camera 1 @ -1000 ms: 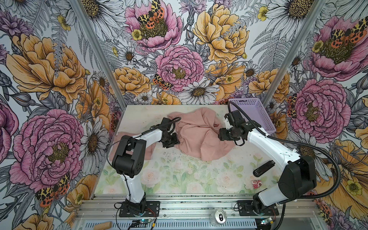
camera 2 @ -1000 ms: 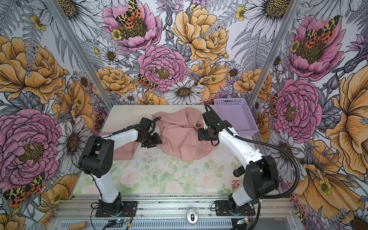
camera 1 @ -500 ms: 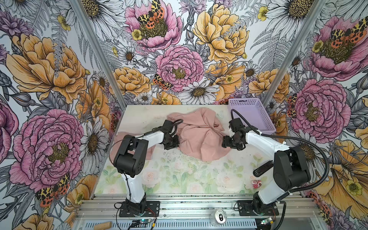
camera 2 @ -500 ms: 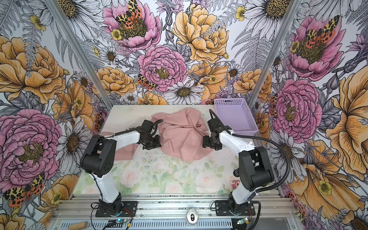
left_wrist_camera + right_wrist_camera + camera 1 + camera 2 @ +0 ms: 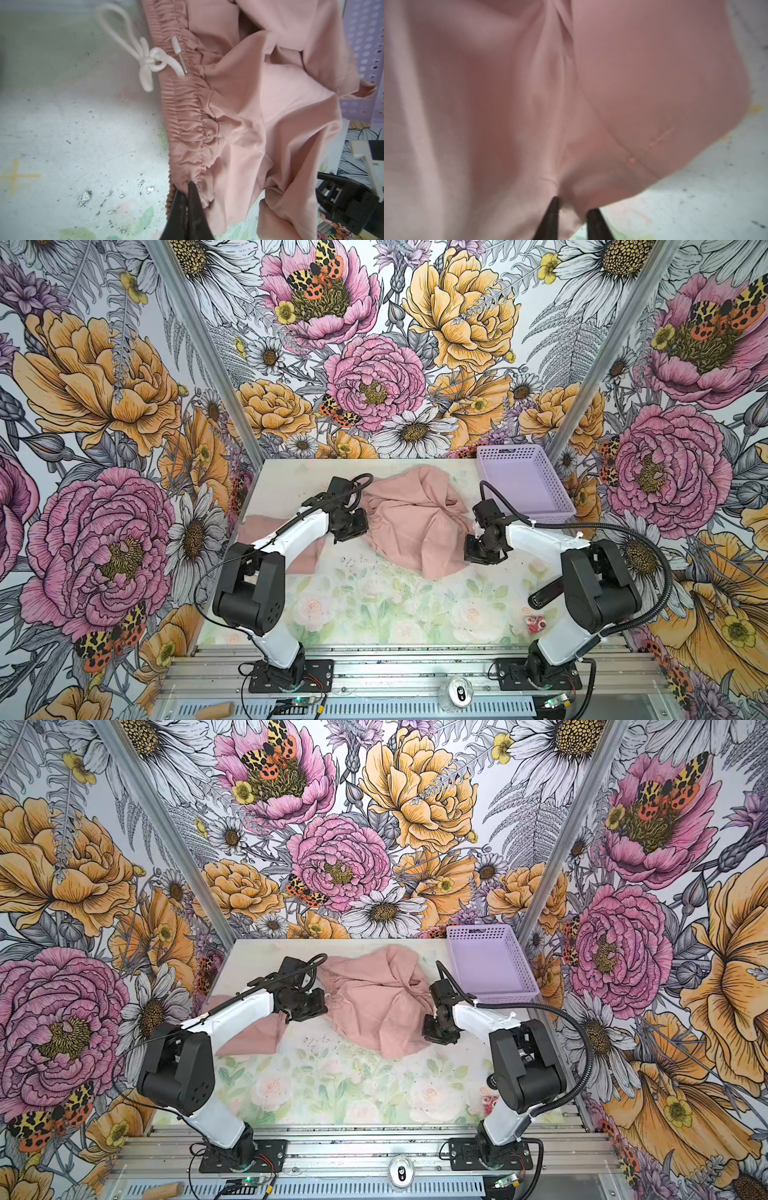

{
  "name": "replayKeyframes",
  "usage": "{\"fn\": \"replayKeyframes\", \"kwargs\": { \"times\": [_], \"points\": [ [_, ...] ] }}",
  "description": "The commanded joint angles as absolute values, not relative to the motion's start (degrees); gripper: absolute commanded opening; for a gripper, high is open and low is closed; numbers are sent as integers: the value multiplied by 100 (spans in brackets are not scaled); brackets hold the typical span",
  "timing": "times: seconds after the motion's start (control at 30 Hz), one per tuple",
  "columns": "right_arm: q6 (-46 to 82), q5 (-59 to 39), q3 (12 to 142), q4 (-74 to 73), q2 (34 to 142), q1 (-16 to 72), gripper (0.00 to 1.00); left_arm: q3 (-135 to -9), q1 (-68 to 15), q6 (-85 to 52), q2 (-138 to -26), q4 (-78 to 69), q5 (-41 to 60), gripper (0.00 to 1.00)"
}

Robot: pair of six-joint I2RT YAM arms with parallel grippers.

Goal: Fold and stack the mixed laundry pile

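Only the left just closed: left tool point(image 5: 187, 187) pinches the shorts point(image 5: 415, 526) at the gathered waistband point(image 5: 187, 116), right tool point(image 5: 573, 205) is still open around the opposite edge. Shorts lie crumpled mid-counter point(image 5: 374, 597), near the basket point(image 5: 523, 485). Looks nearly ready to lift and spread.

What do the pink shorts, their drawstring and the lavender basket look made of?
Pink shorts: thin matte cloth that creases softly and gathers at the waistband, probably cotton.
Drawstring: soft pale cord with a metal-looking tip.
Lavender basket: rigid perforated plastic with a slight sheen.
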State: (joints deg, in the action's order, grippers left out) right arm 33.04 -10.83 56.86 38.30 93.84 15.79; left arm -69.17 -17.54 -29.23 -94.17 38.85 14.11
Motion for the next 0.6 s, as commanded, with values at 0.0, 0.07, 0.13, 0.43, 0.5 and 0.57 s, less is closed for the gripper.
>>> {"fn": "replayKeyframes", "kwargs": {
  "times": [0.0,0.07,0.13,0.43,0.5,0.57],
  "points": [
    [3479,-1074,5877,3701,8663,1381,0,-7323,-1481,-2663,-8958,4289,1198,0],
    [3450,-1149,6110,3999,8325,1197,0,-7567,-1269,-2541,-8736,4500,1187,0],
    [3373,-1144,6323,4309,7990,1004,0,-7828,-1068,-2391,-8566,4696,1189,0],
    [3050,-887,6467,5615,7128,14,0,-7837,-631,-2145,-7887,5285,1478,0],
    [3050,-840,6400,5592,7162,-81,1,-7342,-672,-2287,-7687,5278,1619,0],
    [3033,-896,6447,5539,7298,-83,0,-6741,-790,-2422,-7453,5278,1670,0]
  ]
}}
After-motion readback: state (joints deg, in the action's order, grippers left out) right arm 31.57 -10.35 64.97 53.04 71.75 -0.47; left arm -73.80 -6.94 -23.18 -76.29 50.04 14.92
